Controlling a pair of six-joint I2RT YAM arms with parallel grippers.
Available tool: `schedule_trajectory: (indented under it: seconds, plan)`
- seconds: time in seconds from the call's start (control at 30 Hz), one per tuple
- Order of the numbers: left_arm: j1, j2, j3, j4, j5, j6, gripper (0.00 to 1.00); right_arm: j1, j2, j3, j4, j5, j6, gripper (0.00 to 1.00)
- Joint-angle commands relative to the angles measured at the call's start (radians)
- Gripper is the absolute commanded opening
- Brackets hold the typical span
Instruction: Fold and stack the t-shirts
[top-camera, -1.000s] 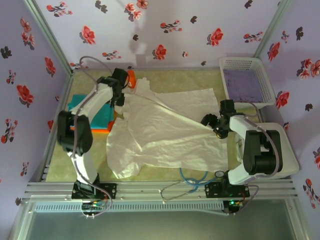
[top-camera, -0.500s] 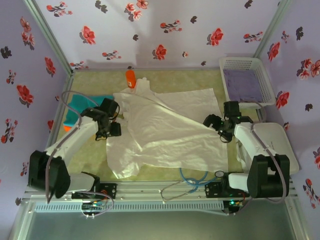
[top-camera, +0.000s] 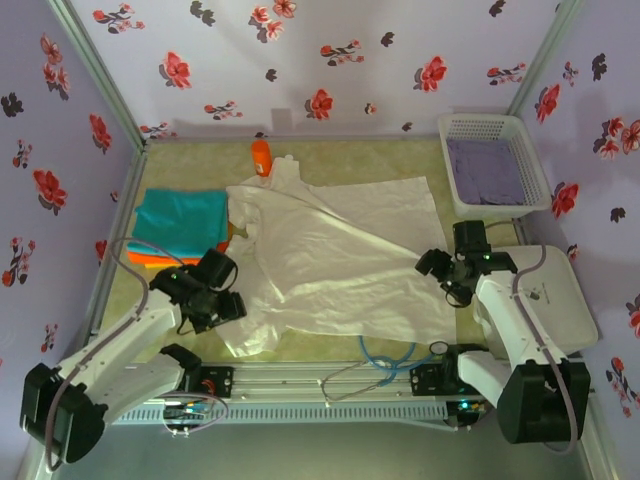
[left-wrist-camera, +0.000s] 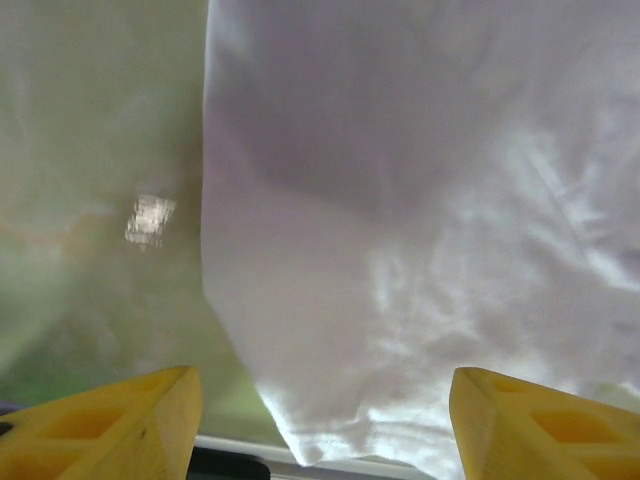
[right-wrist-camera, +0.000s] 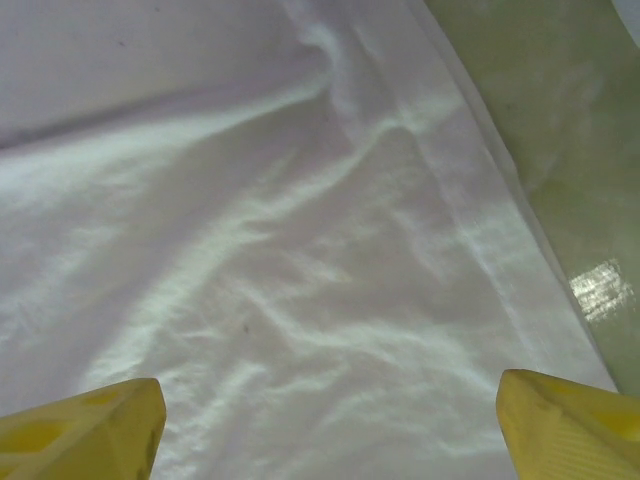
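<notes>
Pale green table (top-camera: 380, 160) under a spread white tee (top-camera: 340, 260), a teal-over-orange folded stack (top-camera: 180, 220), an orange bottle (top-camera: 261, 156), a white basket (top-camera: 480, 121)

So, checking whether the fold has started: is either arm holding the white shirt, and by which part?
Nothing is held. The left gripper and right gripper hang open over the white t-shirt, fingers spread with no cloth between them.

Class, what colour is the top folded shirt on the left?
Teal folded shirt, clearest in the top external view.
</notes>
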Motion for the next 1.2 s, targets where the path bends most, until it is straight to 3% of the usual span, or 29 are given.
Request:
schedule_trajectory:
  seconds: [0.0,0.23,0.37,0.67,0.87,1.07,1.17]
  plan:
    - [-0.04,-0.066,-0.062,-0.043,0.013,-0.184,0.63,0.005,-0.036,-0.028,-0.073,0.027,0.045,0.87]
    - [-0.097,-0.099,-0.169,0.054,-0.006,-0.289,0.59,0.007,-0.061,-0.073,-0.087,0.07,0.099,0.88]
    - [-0.097,-0.068,-0.19,0.159,-0.014,-0.284,0.59,0.009,-0.069,-0.116,-0.097,0.077,0.121,0.88]
    - [-0.096,-0.034,-0.228,0.228,-0.019,-0.284,0.56,0.028,-0.102,-0.169,-0.133,0.093,0.187,0.82]
    - [-0.096,-0.021,-0.237,0.253,-0.025,-0.279,0.54,0.079,-0.108,-0.186,-0.157,0.095,0.243,0.76]
    - [-0.097,-0.008,-0.24,0.259,-0.025,-0.269,0.52,0.105,-0.106,-0.208,-0.146,0.099,0.279,0.61]
    - [-0.096,0.0,-0.242,0.26,-0.027,-0.266,0.52,0.112,-0.095,-0.203,-0.143,0.109,0.279,0.59]
